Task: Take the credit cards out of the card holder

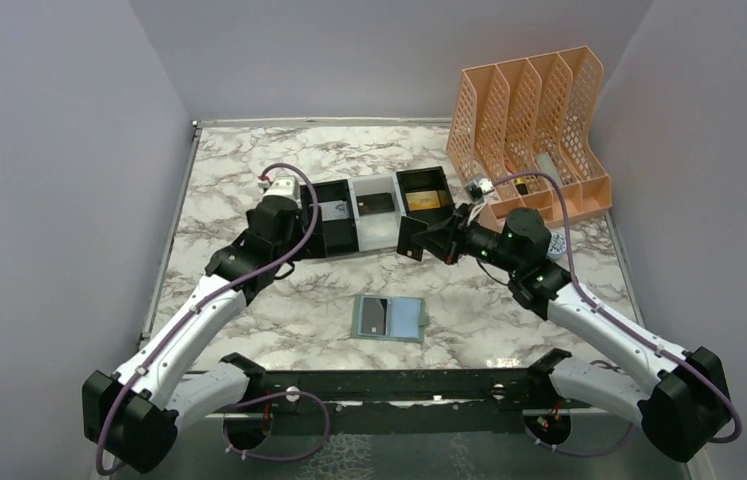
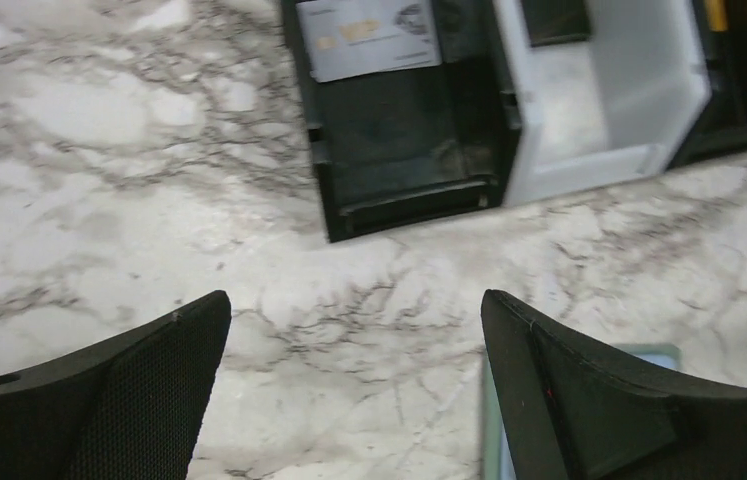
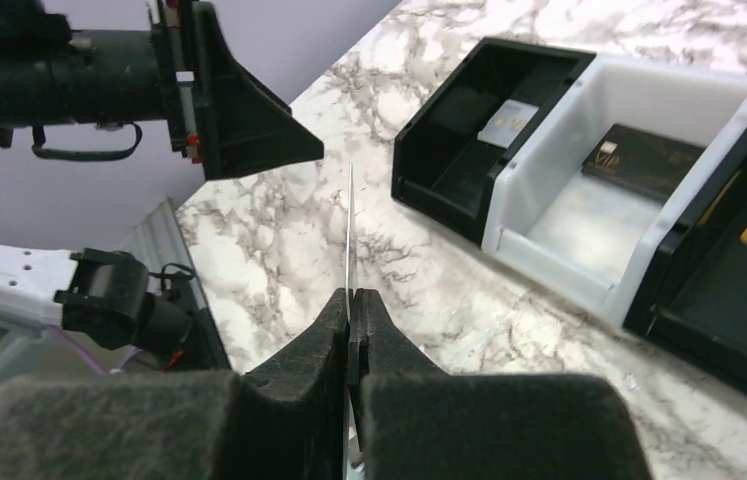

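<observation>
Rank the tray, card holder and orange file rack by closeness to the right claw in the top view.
1. Tray: just beyond the right claw, which pinches a card.
2. Card holder: nearer the bases, lying open.
3. Orange file rack: far right corner.

One card holder (image 1: pixel 405 320); five credit cards (image 1: pixel 377 203); one tray (image 1: pixel 377 234), three compartments (image 1: pixel 333 236); one file rack (image 1: pixel 534 130); two arms (image 1: pixel 199 310).

Robot lab test cell, I'd say: plain grey walls (image 1: pixel 49 150) box in a marble-print worktop (image 1: pixel 239 170). Two arms (image 1: pixel 189 320) w/ loose purple cables are bolted at its near edge. Orange file rack (image 1: pixel 534 120) sits close behind my right end effector (image 3: pixel 352 300), blk/white bin tray (image 1: pixel 374 240) just ahead of it.
</observation>
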You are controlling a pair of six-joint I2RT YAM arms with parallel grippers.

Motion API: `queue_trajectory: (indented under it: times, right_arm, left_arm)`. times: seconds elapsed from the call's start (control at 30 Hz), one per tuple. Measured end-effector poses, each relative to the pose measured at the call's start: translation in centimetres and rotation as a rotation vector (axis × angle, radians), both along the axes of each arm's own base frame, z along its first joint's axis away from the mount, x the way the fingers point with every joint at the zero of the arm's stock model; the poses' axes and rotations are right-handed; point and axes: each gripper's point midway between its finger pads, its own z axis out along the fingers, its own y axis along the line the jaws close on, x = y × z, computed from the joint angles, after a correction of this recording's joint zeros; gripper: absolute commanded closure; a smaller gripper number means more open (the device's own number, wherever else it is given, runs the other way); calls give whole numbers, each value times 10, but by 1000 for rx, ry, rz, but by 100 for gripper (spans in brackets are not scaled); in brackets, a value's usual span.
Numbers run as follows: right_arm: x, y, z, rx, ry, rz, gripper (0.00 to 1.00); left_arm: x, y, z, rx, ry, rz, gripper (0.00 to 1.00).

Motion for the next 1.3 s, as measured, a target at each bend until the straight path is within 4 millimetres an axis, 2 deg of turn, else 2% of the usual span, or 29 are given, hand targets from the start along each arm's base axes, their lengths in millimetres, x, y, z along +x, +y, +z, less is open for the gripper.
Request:
queue_trajectory:
  times: [0.13,0.2,0.4,0.47,0.57,0.83,1.03,1.3]
  right_arm:
    - [8,9,7,-72,-62,2,99]
    - [11,16,9,-109,-95,3,99]
    - [23,29,2,-273,-190,-35,99]
    - [31,34,-1,-328,-221,-51,99]
    - [55,40,-5,-425,-261,-90,99]
    - [109,50,-53,-682,-295,-153,99]
    - [136,68,-87,-830,-350,-96,99]
    - [171,84,-100,-933,-450,-104,99]
  left_arm:
    - [13,40,-7,42,32,113,1]
    - [16,50,-7,48,27,142,1]
    - [3,61,-16,64,-4,146,1]
    - [0,64,-17,67,-11,148,1]
    - [0,67,-10,65,-42,162,1]
    - [-2,82,11,71,-142,232,1]
    - [-4,92,20,82,-180,272,1]
    - [-4,95,22,91,-190,285,1]
